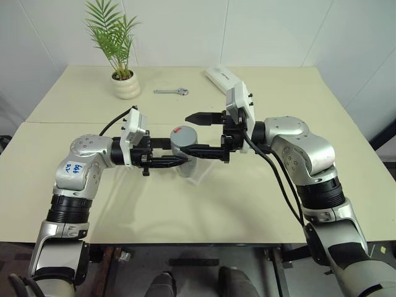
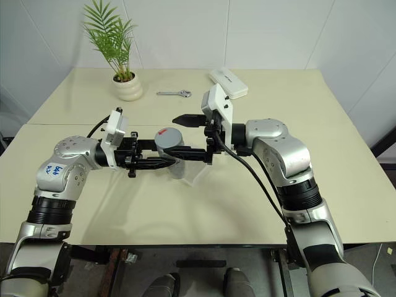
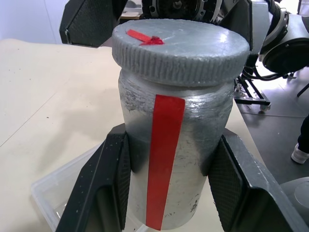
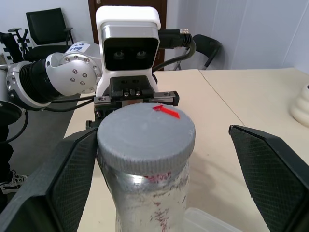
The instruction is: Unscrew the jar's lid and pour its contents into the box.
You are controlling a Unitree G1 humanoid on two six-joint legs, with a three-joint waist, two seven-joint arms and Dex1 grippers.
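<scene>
The small silvery metal jar (image 3: 174, 159) with a red stripe down its side stands upright, lifted above the pale beige table (image 1: 204, 204), with the left gripper's (image 1: 180, 159) two black fingers (image 3: 104, 188) pinching its body from both sides. Its round, ribbed grey lid (image 3: 181, 50), marked with a small red strip on top, is screwed on. The right gripper (image 1: 197, 133) reaches in level from the opposite side, its black fingers (image 4: 273, 169) spread wide on either side of the lid without touching it. Directly beneath the jar, the shallow clear plastic box (image 3: 58, 193) rests on the table. Farther back stand a green palm in a white ribbed pot (image 1: 125, 85), a small metal wrench (image 1: 172, 91) and a long white closed case (image 1: 220, 78).
</scene>
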